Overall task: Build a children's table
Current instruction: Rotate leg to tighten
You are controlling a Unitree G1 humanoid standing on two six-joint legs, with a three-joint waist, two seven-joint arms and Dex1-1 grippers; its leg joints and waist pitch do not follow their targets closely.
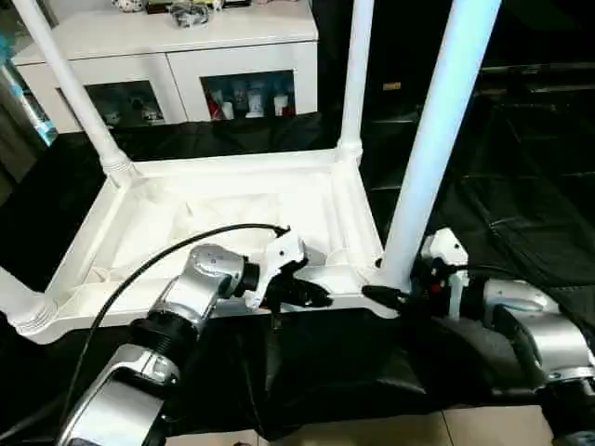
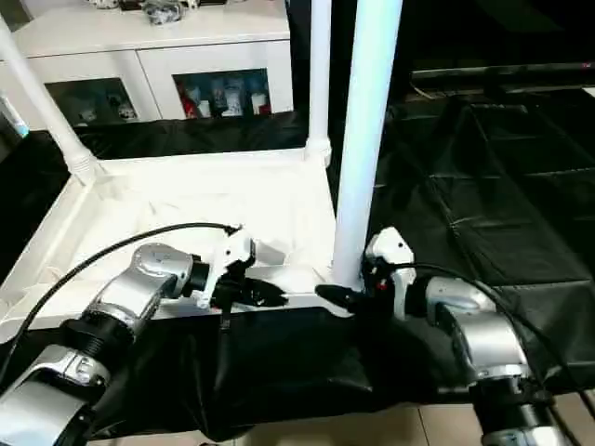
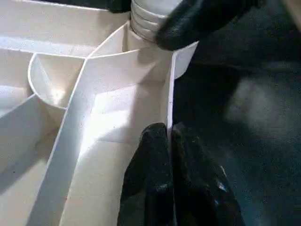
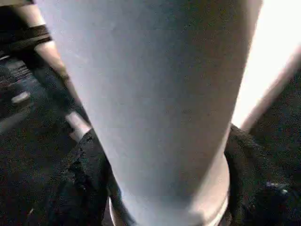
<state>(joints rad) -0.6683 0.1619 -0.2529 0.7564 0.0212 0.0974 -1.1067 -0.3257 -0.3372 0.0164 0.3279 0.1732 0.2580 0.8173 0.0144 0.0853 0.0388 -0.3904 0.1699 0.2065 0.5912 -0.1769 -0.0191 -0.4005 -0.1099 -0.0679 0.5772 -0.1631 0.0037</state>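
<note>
**A:** Silver forearms fill the bottom of the head view. Where's the children's table [image 1: 232,218]?

**B:** Centre of that frame, upside down on the black-draped counter [image 1: 521,195], ribbed underside up. Four legs stand in its corner sockets; the near-right leg [image 1: 437,139] rises right of centre.

**A:** And the left gripper [image 1: 311,295]?

**B:** Low centre, at the table's near rim. Its fingers are pressed together over the thin edge wall.

**A:** The right gripper [image 2: 349,297]?

**B:** In the other head view it sits low and right of centre, at the base of that leg.

**A:** Left wrist view?

**B:** The black fingers [image 3: 155,188] come up from the bottom, pinching the rim wall [image 3: 170,108]. A corner socket with a leg end sits at upper centre, a second black gripper against it.

**A:** Right wrist view?

**B:** The leg runs down the middle, a dark finger on each side, spread around its base; I can't tell whether they clamp it.

**A:** How will it handle?

**B:** Light, stiff, smooth plastic, I'd judge. Hold the legs low by the sockets; the rim is thin. The socket at centre left of the left wrist view [image 3: 49,84] lies empty; the cabinet [image 1: 186,65] at upper left holds small items behind glass.
</note>
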